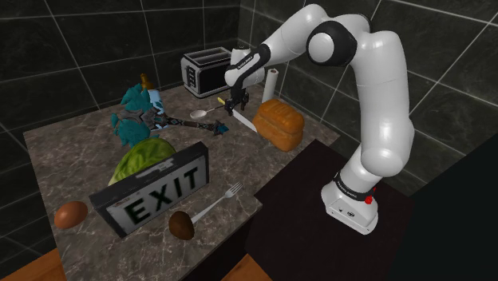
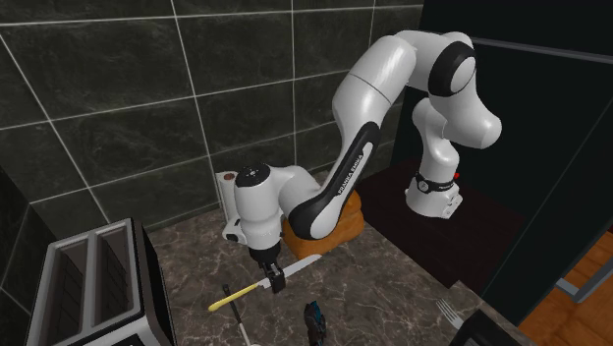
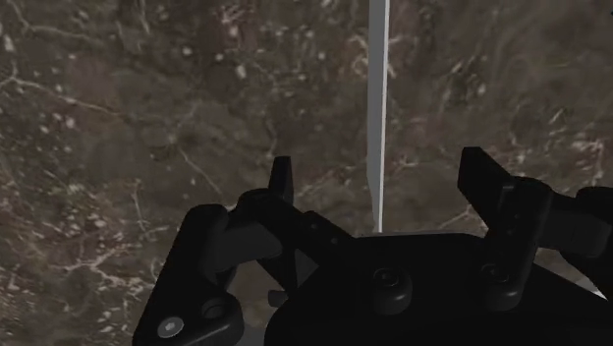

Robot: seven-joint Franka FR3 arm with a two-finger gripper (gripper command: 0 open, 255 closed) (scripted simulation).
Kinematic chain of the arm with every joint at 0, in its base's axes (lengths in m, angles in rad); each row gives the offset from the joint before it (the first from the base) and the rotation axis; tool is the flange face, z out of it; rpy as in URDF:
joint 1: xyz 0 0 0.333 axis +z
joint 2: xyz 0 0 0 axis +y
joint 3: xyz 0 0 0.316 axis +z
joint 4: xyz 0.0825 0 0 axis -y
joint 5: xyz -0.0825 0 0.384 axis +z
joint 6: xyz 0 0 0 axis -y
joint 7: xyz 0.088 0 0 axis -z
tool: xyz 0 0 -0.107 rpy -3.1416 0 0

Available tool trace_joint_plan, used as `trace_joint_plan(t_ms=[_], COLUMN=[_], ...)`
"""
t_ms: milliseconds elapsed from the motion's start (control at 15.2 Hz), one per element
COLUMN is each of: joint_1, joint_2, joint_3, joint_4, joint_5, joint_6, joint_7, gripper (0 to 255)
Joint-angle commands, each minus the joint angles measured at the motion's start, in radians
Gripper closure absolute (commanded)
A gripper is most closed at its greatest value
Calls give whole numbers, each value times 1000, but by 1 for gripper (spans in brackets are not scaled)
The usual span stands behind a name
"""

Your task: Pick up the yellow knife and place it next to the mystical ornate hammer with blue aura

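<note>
Tool (image 3: 380, 177) spread wide, knife (image 3: 377, 88) blade btwn fingers (image 3: 282, 192), not touching either.

A glossy white arm (image 1: 386, 104) of rounded tubular links has dark joint rings and white-on-black lettering (image 2: 345, 178) along its forearm. Its base has a black band (image 1: 351, 184) with a small red button (image 1: 369, 199) at 3 o'clock. The all-black two-finger gripper (image 3: 381, 169) bears round screw heads (image 3: 391, 286).

Knife (image 2: 236, 295): yellow handle, pale blade; is lying flat on the marbled desk (image 1: 72, 152). Hammer (image 1: 148, 118): ornate teal head, dark shaft; is lying at the knife's 9 o'clock, shoulder view, shaft-end near.
</note>
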State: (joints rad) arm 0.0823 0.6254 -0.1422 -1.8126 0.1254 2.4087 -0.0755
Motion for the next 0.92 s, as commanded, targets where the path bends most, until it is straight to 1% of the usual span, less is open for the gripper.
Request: trace_joint_plan(t_ms=[0, 66, 330, 858], joint_1=[0, 0, 9, 9], joint_2=[0, 0, -87, -87], joint_3=[0, 0, -13, -13], joint_4=[0, 0, 3, 3], joint_5=[0, 0, -16, -17], joint_6=[0, 0, -89, -89], joint_7=[0, 0, 10, 10], gripper=[0, 0, 0, 0])
